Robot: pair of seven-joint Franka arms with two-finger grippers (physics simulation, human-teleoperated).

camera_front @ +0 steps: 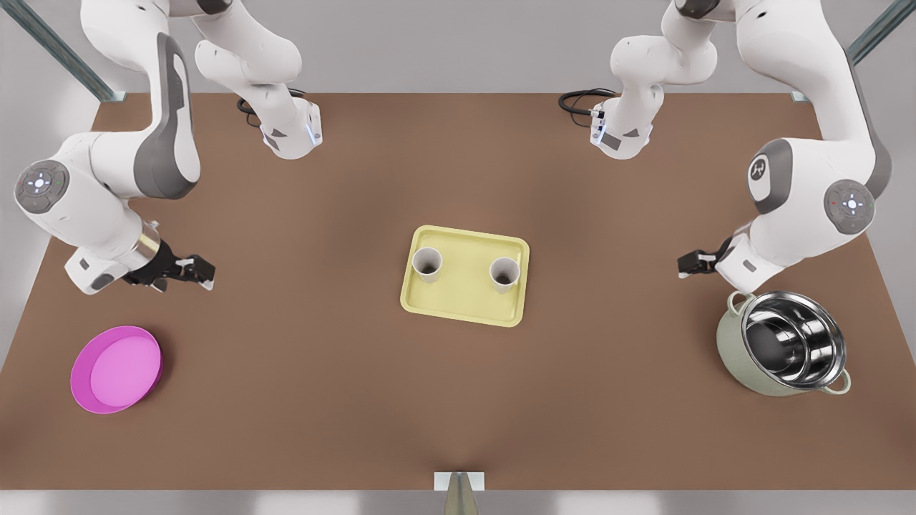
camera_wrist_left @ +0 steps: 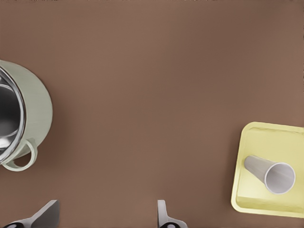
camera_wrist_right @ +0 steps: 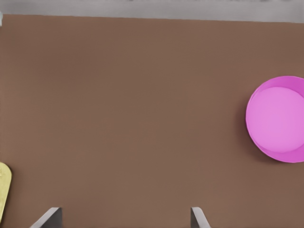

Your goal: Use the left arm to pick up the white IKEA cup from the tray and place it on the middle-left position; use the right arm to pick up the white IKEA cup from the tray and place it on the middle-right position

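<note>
Two white cups stood upright on the pale yellow tray (camera_front: 465,275) at mid-tabletop: one cup (camera_front: 428,265) toward the front view's left, the other cup (camera_front: 504,275) toward its right, apart from each other and from both grippers. The tray lay flat on the brown tabletop (camera_front: 458,400), with bare surface on every side.

The left gripper (camera_front: 688,265) hung at the front view's right, well apart from the tray and just beside a pale green pot (camera_front: 783,352) with a steel interior. Its fingers (camera_wrist_left: 164,216) were spread apart and held nothing. The right gripper (camera_front: 202,272) hung at the front view's left, near a round magenta dish (camera_front: 116,369); its fingers (camera_wrist_right: 50,217) were likewise spread and empty.

Behind the tabletop stood a plain grey wall (camera_front: 458,43), with slanted metal struts at both far corners. Black cables lay coiled at each arm base. A small grey bracket (camera_front: 459,486) sat at the near edge.
</note>
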